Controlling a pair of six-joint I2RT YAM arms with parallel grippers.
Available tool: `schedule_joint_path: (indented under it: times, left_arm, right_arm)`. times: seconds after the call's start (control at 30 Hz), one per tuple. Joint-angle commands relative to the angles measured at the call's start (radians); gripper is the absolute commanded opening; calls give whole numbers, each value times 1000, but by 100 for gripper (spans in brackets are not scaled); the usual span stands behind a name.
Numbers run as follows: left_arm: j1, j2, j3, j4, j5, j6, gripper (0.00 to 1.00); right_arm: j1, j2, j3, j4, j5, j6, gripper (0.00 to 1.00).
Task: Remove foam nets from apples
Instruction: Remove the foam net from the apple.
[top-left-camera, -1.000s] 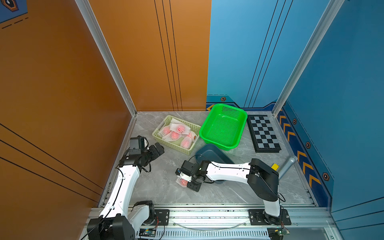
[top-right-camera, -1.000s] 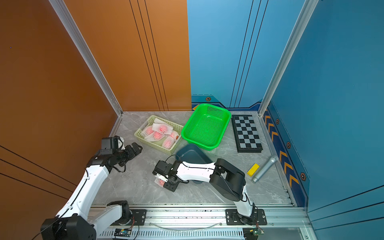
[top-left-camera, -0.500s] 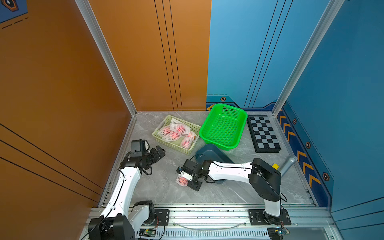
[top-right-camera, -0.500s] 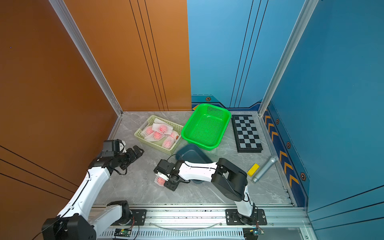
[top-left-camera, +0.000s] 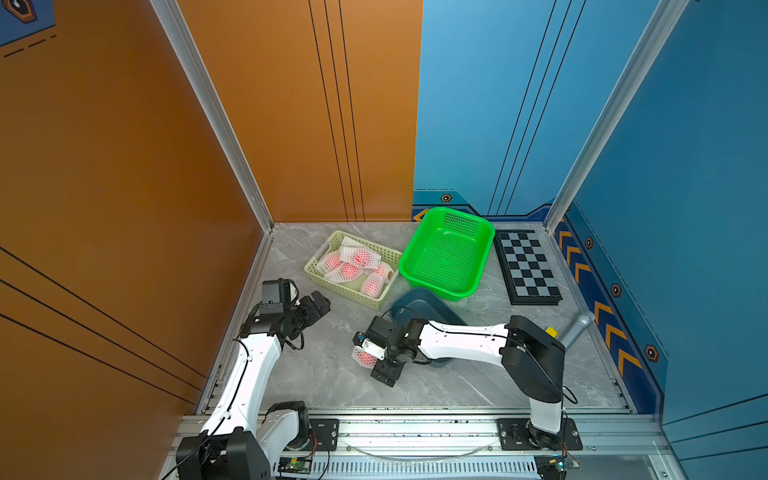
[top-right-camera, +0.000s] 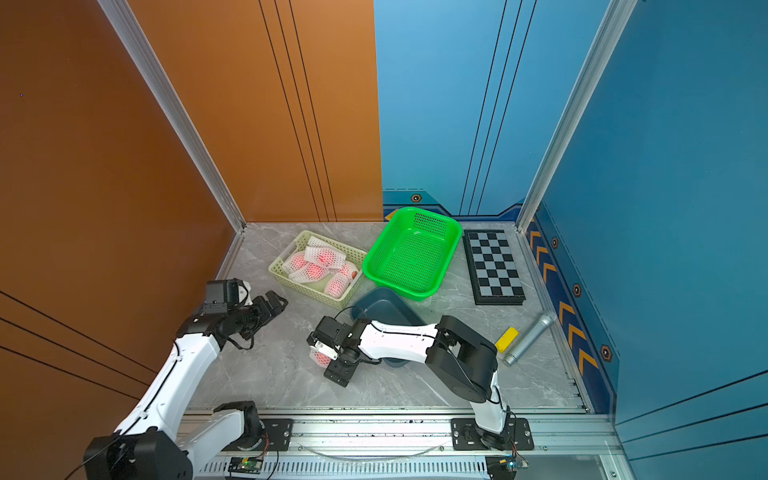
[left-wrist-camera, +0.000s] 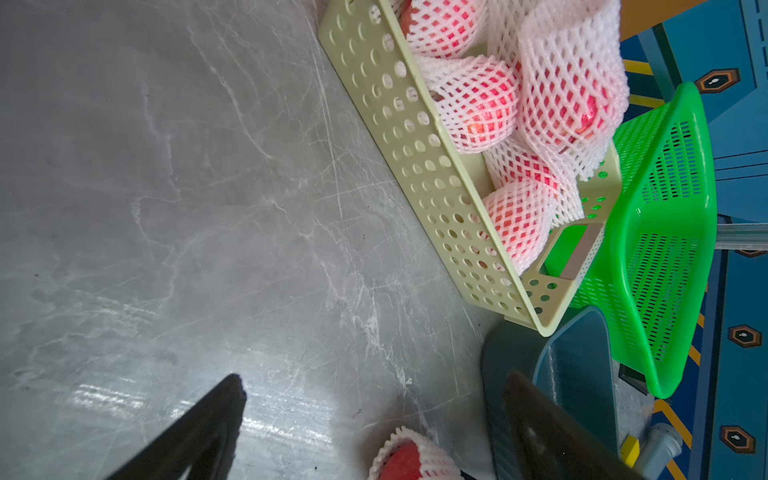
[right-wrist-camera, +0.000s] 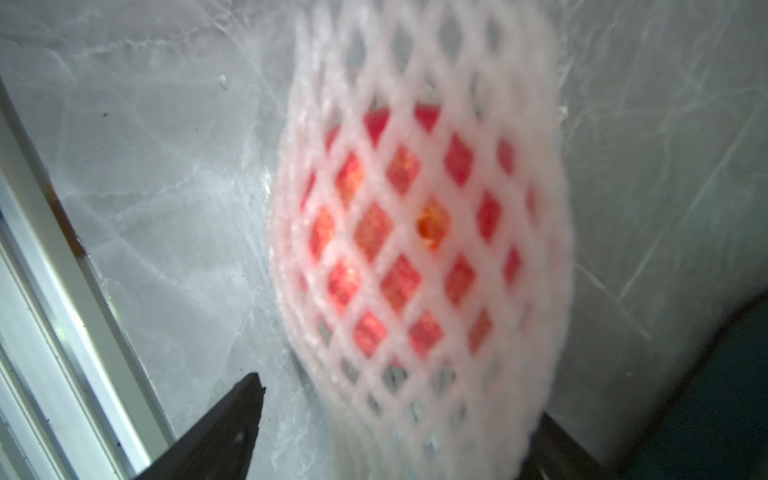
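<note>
The grey table carries one netted apple alone, nearer the robot than the pale yellow basket, well apart from it. The other netted apples lie heaped inside that basket.

The step in hand looks like stripping this lone apple's foam net. To do it well, one gripper should probably pinch only the slack mesh past the fruit (the left wrist view shows an open collar with red skin inside it) while the other steadies the apple. The pull should run along the sleeve, since the foam stretches and would bunch if dragged sideways.

The right arm reaches low across the dark blue tray just in front of the basket. The left arm rises towards the basket's near corner. The right gripper points down over the apple, jaws spread to either side of the net, not squeezing it. The left gripper hovers just beside the basket, spread wide and empty.
</note>
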Motion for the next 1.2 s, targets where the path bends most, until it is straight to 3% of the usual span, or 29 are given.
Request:
schedule_joint_path:
  times: [0.0, 0.47, 0.77, 0.97, 1.17]
  left_arm:
    - [11, -19, -7, 8, 18, -2, 98]
    - [25, -17, -5, 8, 25, 0, 98]
    - [28, -11, -2, 9, 29, -3, 98]
    - [24, -6, -25, 31, 65, -28, 100]
    - [-4, -24, -102, 77, 94, -82, 89]
  right_arm:
    - [-19, 10, 57, 5, 1, -25, 87]
    - [-28, 103, 135, 5, -61, -40, 84]
    - [-27, 111, 121, 20, -79, -25, 57]
    - [-30, 100, 101, 37, -80, -19, 46]
    - [-41, 72, 55, 66, -85, -15, 36]
